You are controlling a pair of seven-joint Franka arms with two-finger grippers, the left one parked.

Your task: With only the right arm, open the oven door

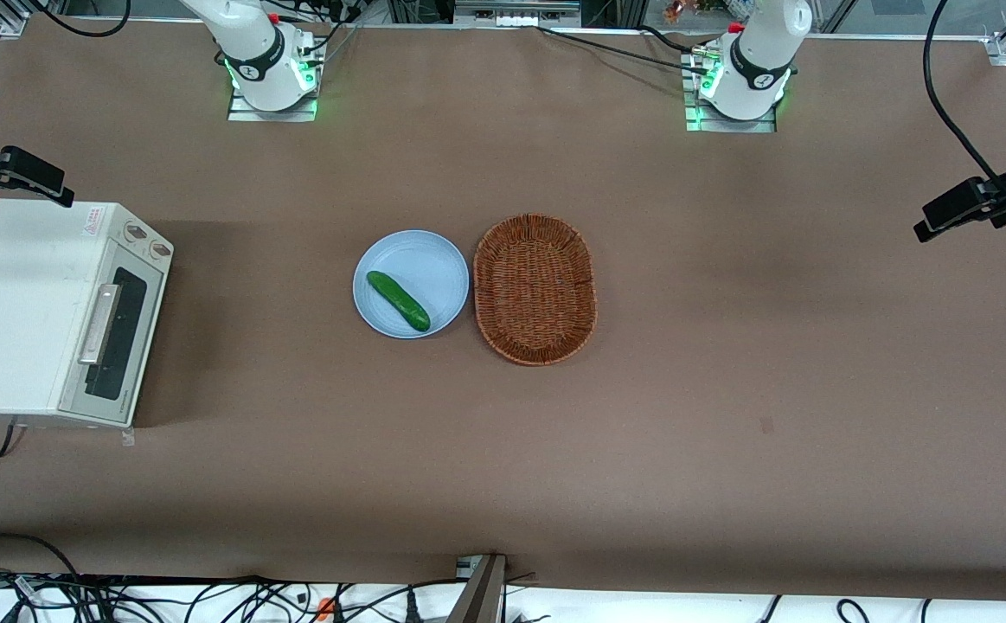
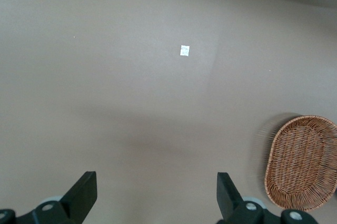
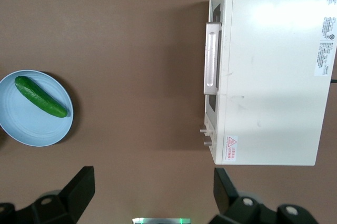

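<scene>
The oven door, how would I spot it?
Find the cream-white toaster oven at the working arm's end of the table. The oven door is its grey front panel facing the blue plate, shut. Unlike the two round knobs beside it, it has dark glass and a long silver handle.

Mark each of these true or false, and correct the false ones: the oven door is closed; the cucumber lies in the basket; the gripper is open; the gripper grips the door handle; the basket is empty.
1. The oven door is closed. True.
2. The cucumber lies in the wicker basket. False: it lies on the blue plate beside the basket.
3. The gripper is open. True: its fingers stand wide apart.
4. The gripper grips the handle. False: it hangs above the table, clear of the oven, holding nothing.
5. The basket is empty. True.
</scene>
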